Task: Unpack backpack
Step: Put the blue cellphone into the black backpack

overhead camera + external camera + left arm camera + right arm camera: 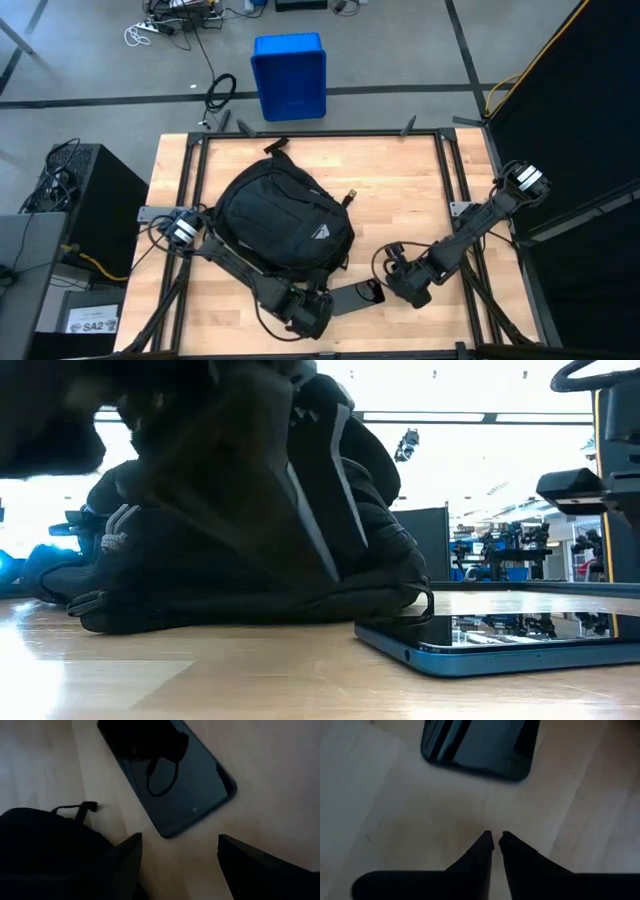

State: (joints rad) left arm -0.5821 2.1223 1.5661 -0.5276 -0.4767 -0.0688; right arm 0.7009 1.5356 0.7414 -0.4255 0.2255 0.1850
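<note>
Backpack (283, 225): black woven fabric, rounded oval, lying left of centre on the pale wood-plank table (400, 185), long axis running from far-left to near-right. Beside it, a flat glossy dark phone (357, 297) with rounded corners. Left gripper (318, 318) partly open, empty, near the phone. Right gripper (412, 296) pinched nearly closed, holding nothing.

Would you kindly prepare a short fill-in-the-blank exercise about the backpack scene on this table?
1. The flat dark phone lies on the wooden ____, outside the backpack.
2. The left claw hovers by the phone with its fingers ____.
3. The right claw points at the phone with its fingers ____ and nothing between them.
4. Beyond the table's far edge, on the floor, stands a ____ plastic bin.

Missing words: table; open; shut; blue
</note>
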